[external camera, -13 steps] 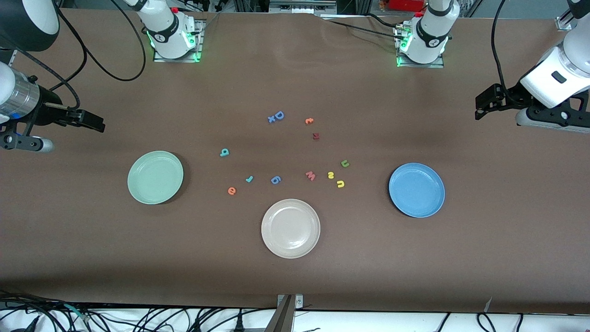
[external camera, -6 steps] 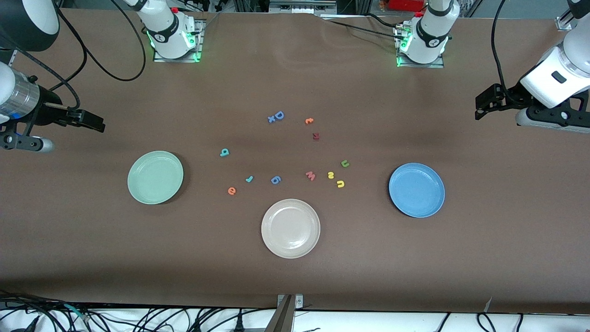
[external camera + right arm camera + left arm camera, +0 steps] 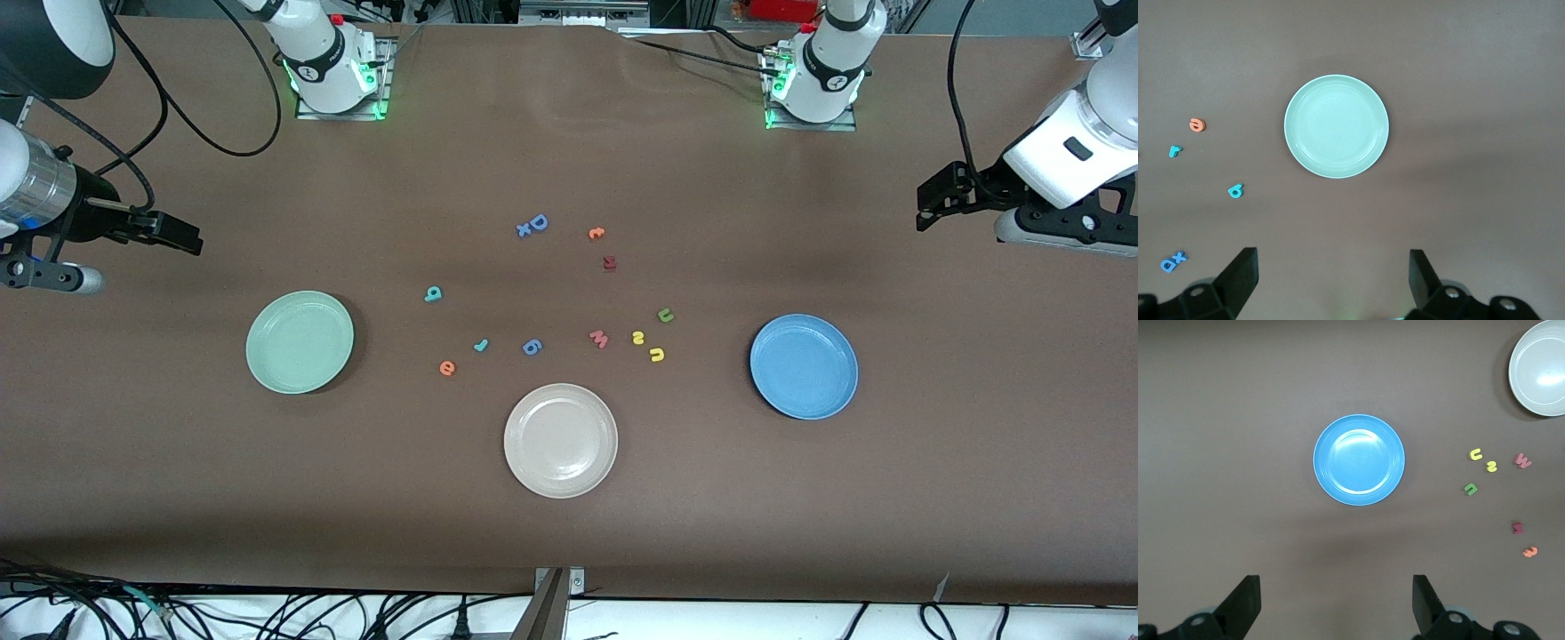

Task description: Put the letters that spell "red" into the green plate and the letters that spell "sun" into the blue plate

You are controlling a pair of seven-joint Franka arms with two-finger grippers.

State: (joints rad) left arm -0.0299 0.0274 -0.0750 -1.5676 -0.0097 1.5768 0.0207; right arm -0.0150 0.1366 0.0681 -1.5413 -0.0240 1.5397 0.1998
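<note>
A: Front view: we see nothing has shifted; left gripper and right gripper both hang spread, empty, at the table's ends.

B: So we haven't started: "red" letters lie near the green plate, "sun" letters near the blue plate.

**No visible change over the last second**

Between the earlier front views and now, nothing shifts. Both arms wait as before: the left gripper stays up over the left arm's end of the table and the right gripper over the right arm's end, each with its jaws as widely spread as they were. The teal "d", teal "r", orange "e", yellow "s", yellow "u" and green "n" lie where they lay, between the green plate and the blue plate, neither of which has moved.
</note>
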